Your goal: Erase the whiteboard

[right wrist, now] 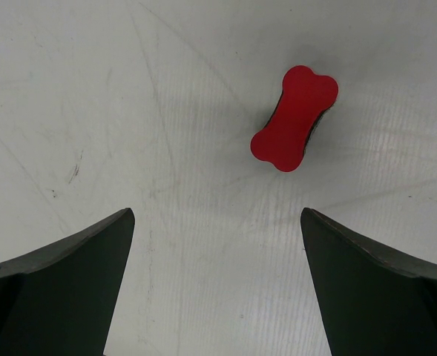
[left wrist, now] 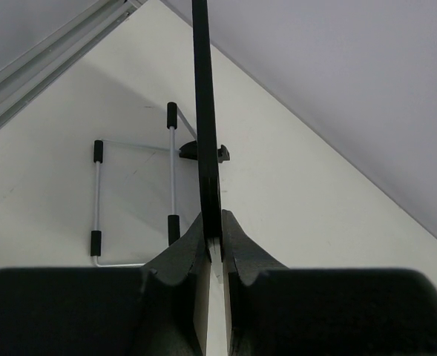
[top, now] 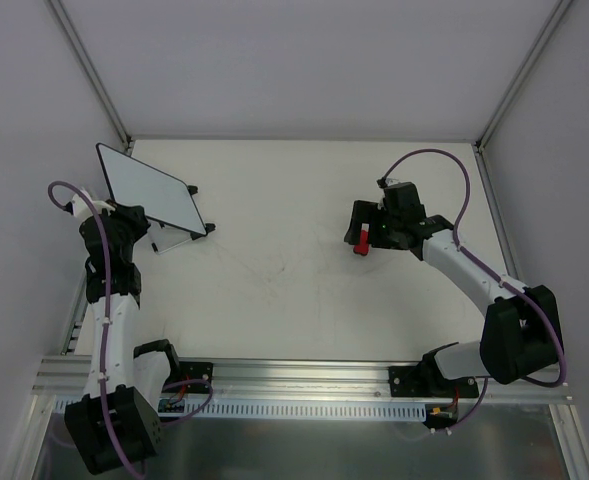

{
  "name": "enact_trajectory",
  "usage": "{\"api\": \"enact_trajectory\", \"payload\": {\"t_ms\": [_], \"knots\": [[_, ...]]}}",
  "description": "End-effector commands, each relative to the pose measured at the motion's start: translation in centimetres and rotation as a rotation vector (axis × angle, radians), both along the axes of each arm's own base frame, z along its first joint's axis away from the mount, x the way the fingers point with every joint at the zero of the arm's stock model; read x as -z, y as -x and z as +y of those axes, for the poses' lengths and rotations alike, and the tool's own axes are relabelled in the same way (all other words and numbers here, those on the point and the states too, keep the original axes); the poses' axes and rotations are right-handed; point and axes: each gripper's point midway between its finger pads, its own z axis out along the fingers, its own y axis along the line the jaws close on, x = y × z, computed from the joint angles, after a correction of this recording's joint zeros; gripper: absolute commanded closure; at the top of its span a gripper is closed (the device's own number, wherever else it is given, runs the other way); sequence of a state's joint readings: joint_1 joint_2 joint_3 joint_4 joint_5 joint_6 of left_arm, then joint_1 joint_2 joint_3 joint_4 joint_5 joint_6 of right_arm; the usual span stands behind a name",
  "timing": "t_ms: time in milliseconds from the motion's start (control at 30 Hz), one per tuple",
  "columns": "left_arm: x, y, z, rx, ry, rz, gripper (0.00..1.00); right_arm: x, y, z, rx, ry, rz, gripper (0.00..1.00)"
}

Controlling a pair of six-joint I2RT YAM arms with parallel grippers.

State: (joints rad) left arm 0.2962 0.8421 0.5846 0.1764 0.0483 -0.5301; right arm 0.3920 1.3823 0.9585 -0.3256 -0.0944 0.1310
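The whiteboard [top: 149, 185] stands tilted at the far left of the table, its white face blank from above. My left gripper [top: 137, 217] is shut on its near edge. In the left wrist view the board's black frame [left wrist: 205, 111] runs edge-on straight up from between the pinching fingers of the left gripper [left wrist: 214, 231]. The red bone-shaped eraser [top: 360, 241] lies flat on the table at the right. My right gripper [top: 364, 222] hovers just over it, open. In the right wrist view the eraser [right wrist: 294, 119] lies ahead and slightly right of the right gripper [right wrist: 217, 216], apart from both fingers.
The board's wire stand [left wrist: 133, 200] with black end caps rests on the table behind the board, also visible from above as the stand [top: 181, 238]. White enclosure walls close in the table; an aluminium rail [top: 294, 375] runs along the near edge.
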Motion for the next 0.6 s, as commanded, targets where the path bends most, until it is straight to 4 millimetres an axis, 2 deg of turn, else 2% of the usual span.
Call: {"api": "enact_trajectory", "payload": {"t_ms": [0, 300, 500, 567], "knots": [[-1.7, 0.1, -0.6, 0.026, 0.006, -0.072, 1.0, -0.1, -0.3, 0.3, 0.006, -0.025, -0.009, 0.01], [-2.3, 0.4, -1.3, 0.053, 0.001, -0.077, 1.0, 0.0, -0.3, 0.4, 0.007, -0.031, -0.004, 0.01], [-1.1, 0.8, -1.4, 0.056, 0.001, -0.045, 1.0, -0.1, -0.3, 0.3, 0.005, -0.03, -0.007, 0.01], [-0.7, 0.8, -1.4, 0.055, 0.0, -0.037, 0.95, -0.1, -0.3, 0.3, 0.007, -0.03, -0.008, 0.01]]}}
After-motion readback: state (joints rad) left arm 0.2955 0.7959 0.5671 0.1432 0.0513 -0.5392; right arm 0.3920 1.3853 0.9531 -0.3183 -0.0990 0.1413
